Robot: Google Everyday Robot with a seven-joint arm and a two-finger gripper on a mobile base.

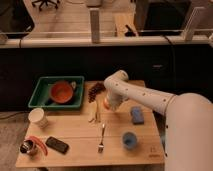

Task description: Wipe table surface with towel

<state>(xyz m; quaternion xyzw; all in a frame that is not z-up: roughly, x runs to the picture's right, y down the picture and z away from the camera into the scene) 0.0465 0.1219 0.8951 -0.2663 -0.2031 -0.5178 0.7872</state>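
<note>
One arm reaches mid-frame, your gripper (109,104) low over the table surface (75,131) beside a small orange object (105,101), grip state untellable, while the blue folded cloth (136,115), likely your towel, lies unheld just right.

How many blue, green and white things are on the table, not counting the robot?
Blue: 2, the sponge and the cup
Green: 1, the tray
White: 1, the paper cup
Total: 4
The gripper is low over the middle of the table, just right of the tray.
</note>
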